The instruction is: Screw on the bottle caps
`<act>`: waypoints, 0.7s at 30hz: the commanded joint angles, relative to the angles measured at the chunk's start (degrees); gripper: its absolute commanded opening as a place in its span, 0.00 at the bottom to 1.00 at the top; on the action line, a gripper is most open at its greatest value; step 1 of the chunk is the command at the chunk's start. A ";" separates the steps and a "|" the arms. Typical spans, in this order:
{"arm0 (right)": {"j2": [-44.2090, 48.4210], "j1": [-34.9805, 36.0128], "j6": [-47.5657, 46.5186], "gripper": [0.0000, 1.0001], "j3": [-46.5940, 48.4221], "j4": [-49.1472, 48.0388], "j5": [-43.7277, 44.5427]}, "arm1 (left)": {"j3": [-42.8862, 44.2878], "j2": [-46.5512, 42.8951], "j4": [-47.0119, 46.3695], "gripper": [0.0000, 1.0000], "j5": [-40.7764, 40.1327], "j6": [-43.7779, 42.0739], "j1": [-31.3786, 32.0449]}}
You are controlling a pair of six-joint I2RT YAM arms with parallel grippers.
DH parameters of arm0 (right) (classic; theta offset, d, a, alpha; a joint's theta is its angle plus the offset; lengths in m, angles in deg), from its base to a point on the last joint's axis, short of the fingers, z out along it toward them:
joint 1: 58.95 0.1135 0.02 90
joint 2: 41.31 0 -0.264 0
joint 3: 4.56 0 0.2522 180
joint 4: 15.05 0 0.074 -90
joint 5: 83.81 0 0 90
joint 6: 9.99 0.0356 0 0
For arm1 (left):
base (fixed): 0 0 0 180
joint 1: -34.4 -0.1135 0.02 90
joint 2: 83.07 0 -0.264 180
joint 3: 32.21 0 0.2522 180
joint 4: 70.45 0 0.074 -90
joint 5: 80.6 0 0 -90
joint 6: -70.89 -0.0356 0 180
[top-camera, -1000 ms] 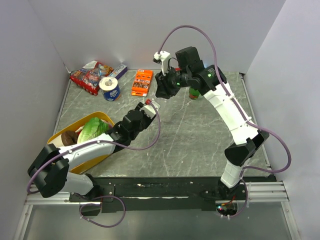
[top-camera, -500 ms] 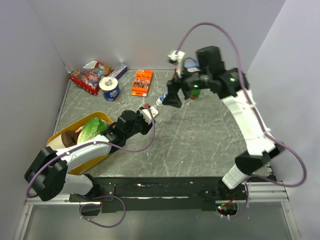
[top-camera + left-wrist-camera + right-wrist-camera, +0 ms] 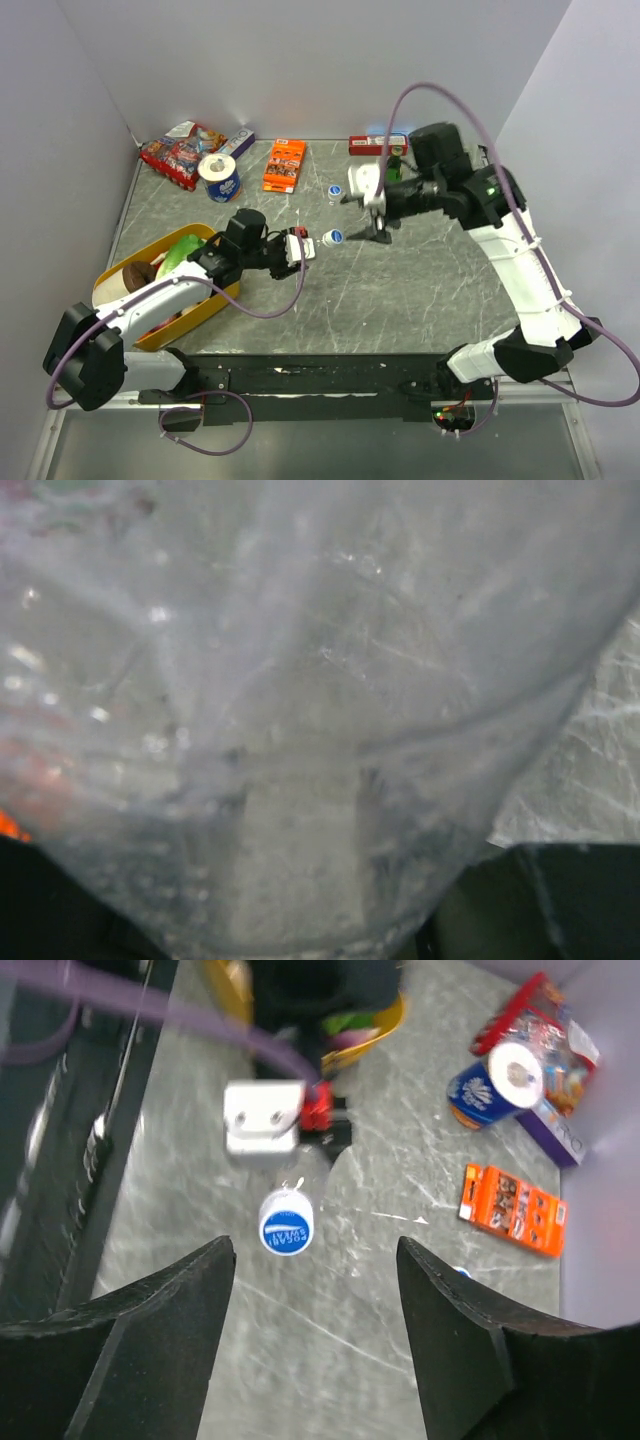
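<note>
- Top external view, left side: the left gripper (image 3: 300,246) pinches a clear bottle (image 3: 300,730), which fills its wrist view.
- One blue cap (image 3: 333,237) sits at that bottle's mouth; how tightly, I cannot tell.
- Farther back, the second cap (image 3: 335,190) stands apart, its state unclear.
- Rightmost, the right gripper (image 3: 368,220) hangs spread and empty just beside the held cap; tightening seems left to do.

Left wrist view: blurred clear bottle (image 3: 300,730), cut off at top and sides; nearly everything behind it hidden.
</note>
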 commanded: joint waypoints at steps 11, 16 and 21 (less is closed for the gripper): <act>5.10 7.62 -24.78 0.66 -11.61 2.73 5.14 | 6.12 0.48 9.94 0.01 7.55 -12.54 -0.63; 4.75 9.03 -25.84 0.63 -12.50 1.31 6.73 | 6.39 0.66 10.12 0.01 7.55 -12.98 -0.80; 3.61 9.30 -26.02 0.59 -12.50 1.49 7.08 | 7.00 1.27 10.38 0.01 7.63 -13.33 -0.89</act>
